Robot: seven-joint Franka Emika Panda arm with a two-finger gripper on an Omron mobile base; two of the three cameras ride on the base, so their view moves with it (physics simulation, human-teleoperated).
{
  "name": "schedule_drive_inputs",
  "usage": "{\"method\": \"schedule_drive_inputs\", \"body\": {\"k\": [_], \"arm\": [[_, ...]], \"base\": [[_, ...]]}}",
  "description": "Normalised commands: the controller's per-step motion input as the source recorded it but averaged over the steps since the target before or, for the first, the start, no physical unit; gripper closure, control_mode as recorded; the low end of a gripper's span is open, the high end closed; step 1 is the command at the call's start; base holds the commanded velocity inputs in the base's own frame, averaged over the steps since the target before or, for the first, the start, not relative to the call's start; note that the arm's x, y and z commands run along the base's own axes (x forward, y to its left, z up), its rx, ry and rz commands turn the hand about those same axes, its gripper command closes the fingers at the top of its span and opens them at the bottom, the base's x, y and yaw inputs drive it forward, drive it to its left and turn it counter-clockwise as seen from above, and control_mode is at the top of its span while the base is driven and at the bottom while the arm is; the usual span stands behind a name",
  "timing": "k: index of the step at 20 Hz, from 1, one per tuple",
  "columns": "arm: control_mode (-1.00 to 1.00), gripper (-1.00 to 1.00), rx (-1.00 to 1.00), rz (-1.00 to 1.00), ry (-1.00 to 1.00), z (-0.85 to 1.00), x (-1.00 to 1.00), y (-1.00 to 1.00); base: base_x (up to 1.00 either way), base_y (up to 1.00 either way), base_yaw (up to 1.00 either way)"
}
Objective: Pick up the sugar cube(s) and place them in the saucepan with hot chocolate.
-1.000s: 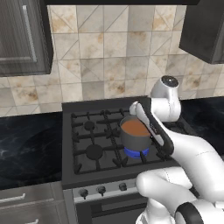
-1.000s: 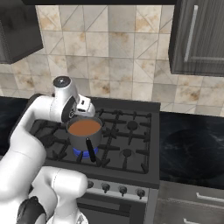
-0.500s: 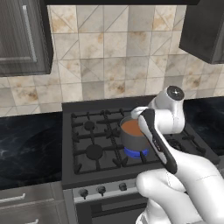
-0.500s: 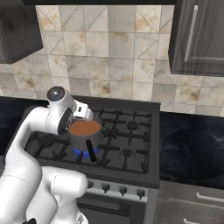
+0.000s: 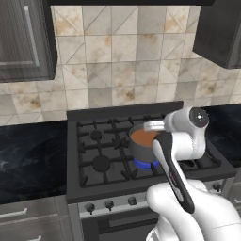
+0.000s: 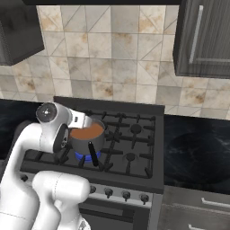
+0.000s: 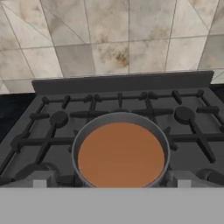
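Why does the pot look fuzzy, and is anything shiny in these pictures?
Hand view: the saucepan is close and soft-edged, its hot chocolate flat, with no glare. Left base view: a blue burner glow beneath it. Right base view: the black counter shows faint reflections.

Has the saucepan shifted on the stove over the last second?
No. The saucepan sits over the same lit front burner in the left base view, on the same part of the stove grate.

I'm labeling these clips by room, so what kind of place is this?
A home-style kitchen, rendered rather than real: a black gas stove with a saucepan of reddish-brown liquid over a lit burner, a tiled backsplash behind it, and dark wall cabinets above.
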Motion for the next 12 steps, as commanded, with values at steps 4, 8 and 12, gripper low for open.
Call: {"method": "schedule_drive_inputs", "body": {"k": [4, 8, 12], "arm": [[-1.00, -1.00, 0.00, 0.02, -0.05, 0.08, -0.26, 0.22], [-1.00, -1.00, 0.00, 0.06, 0.01, 0.18, -0.03, 0.31], [-1.00, -1.00, 0.00, 0.09, 0.06, 0.29, -0.03, 0.41]], "base": [[0.00, 0.00, 0.00], [0.00, 0.00, 0.00], [0.00, 0.00, 0.00]]}}
